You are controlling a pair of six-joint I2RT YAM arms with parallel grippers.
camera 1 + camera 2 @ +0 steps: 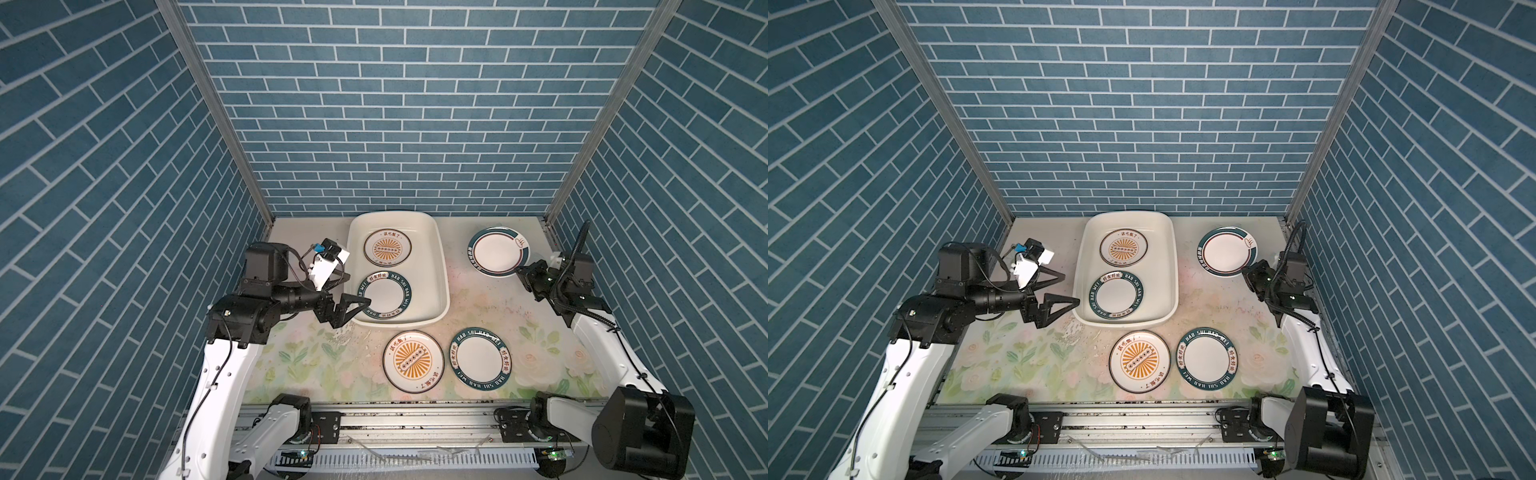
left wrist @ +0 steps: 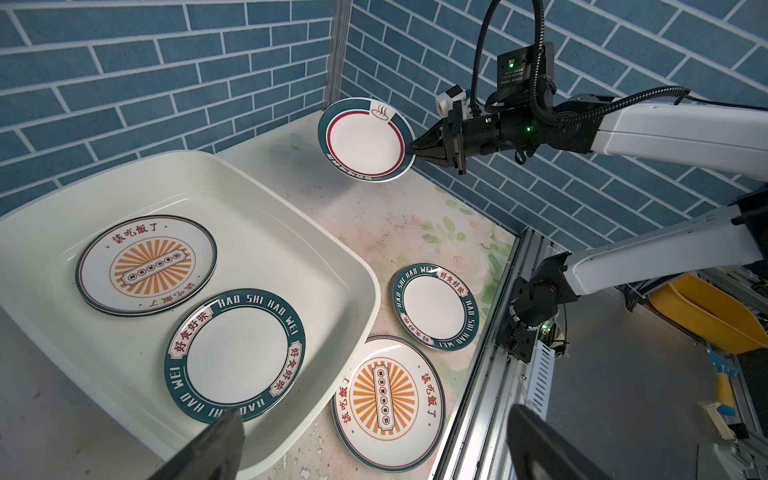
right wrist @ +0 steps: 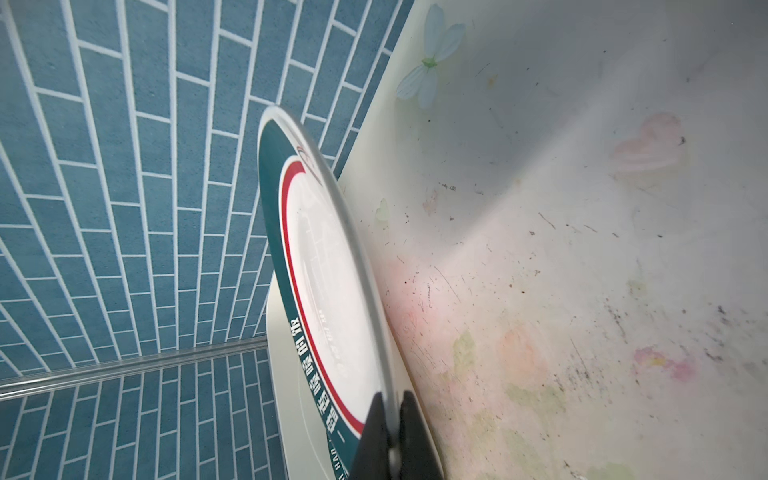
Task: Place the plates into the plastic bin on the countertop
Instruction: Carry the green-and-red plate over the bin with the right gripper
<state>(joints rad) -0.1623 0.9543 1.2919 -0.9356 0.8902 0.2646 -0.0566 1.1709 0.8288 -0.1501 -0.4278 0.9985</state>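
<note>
The plastic bin stands at the back middle of the countertop. In it lie a sunburst plate and a teal-lettered plate. In front of the bin, on the countertop, lie another sunburst plate and another teal-lettered plate. My right gripper is shut on the rim of the cloud-emblem plate, which hangs tilted above the countertop at the back right. My left gripper is open and empty over the bin's front left rim.
Blue brick walls close in the back and both sides. A grey metal rail runs along the front edge and carries both arm bases. A yellow container sits beyond the rail, outside the workspace.
</note>
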